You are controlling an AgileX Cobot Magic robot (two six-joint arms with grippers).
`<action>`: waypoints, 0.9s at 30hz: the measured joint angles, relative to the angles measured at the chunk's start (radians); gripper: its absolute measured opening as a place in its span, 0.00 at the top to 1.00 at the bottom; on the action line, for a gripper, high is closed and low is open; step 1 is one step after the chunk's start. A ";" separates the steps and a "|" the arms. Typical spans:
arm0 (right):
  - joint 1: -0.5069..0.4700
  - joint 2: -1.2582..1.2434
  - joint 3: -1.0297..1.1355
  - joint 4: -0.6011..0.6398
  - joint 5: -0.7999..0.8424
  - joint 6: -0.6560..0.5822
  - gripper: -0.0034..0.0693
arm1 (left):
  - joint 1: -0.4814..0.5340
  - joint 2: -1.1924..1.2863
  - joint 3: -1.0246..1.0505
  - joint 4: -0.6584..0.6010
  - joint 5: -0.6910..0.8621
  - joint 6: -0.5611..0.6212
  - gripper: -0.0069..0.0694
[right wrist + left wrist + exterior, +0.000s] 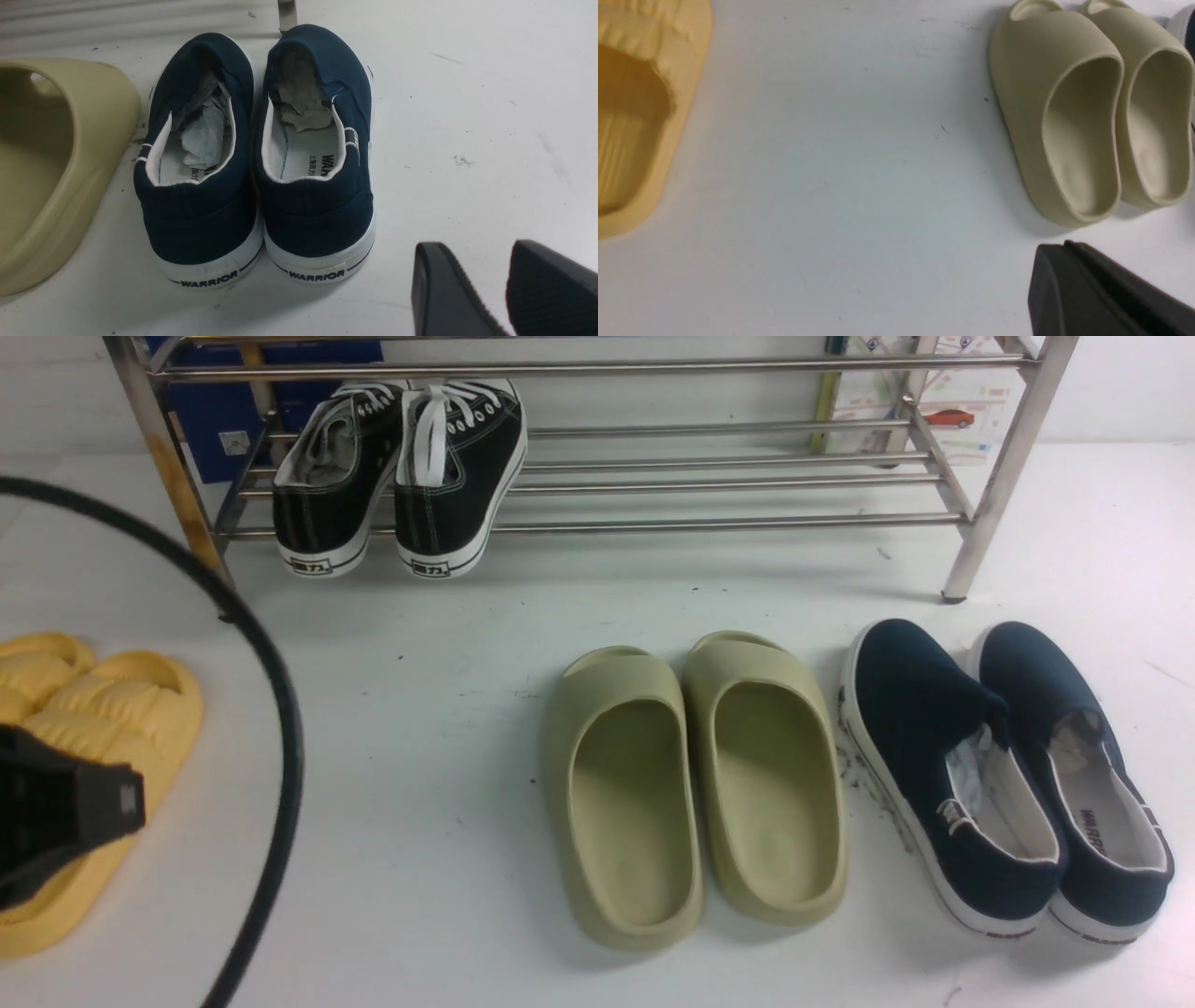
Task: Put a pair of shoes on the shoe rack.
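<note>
The two black canvas sneakers [331, 476] [457, 467] with white laces stand side by side on the lower shelf of the steel shoe rack [709, 525], at its left end. Their heels stick out over the front bar. Neither gripper touches them. My left gripper [112, 803] is raised at the front left, over the yellow slides. In the left wrist view [1066, 249] its fingers lie together and hold nothing. My right gripper [486, 252] is open and empty, just behind the heels of the navy slip-ons. It is out of the front view.
Olive-green slides [695, 784] lie at the middle of the floor. Navy slip-ons [999, 775] stuffed with paper lie at the right. Yellow slides [93, 728] lie at the left. A black cable [271, 691] arcs across the left. One rack leg [177, 485] is rust-stained.
</note>
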 joint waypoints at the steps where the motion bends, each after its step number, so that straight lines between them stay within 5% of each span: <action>1: 0.000 0.000 0.000 0.000 0.000 0.000 0.62 | 0.000 -0.012 0.000 -0.015 0.019 0.000 0.93; 14: 0.000 0.000 0.000 0.000 0.000 0.000 0.62 | 0.000 -0.048 0.019 0.003 0.127 0.085 0.93; 20: 0.000 0.000 0.000 0.000 0.000 0.000 0.62 | 0.000 -0.233 0.229 0.008 -0.124 0.092 0.93; 27: 0.000 0.000 0.000 0.000 0.000 0.000 0.62 | 0.000 -0.529 0.652 0.019 -0.722 0.060 0.93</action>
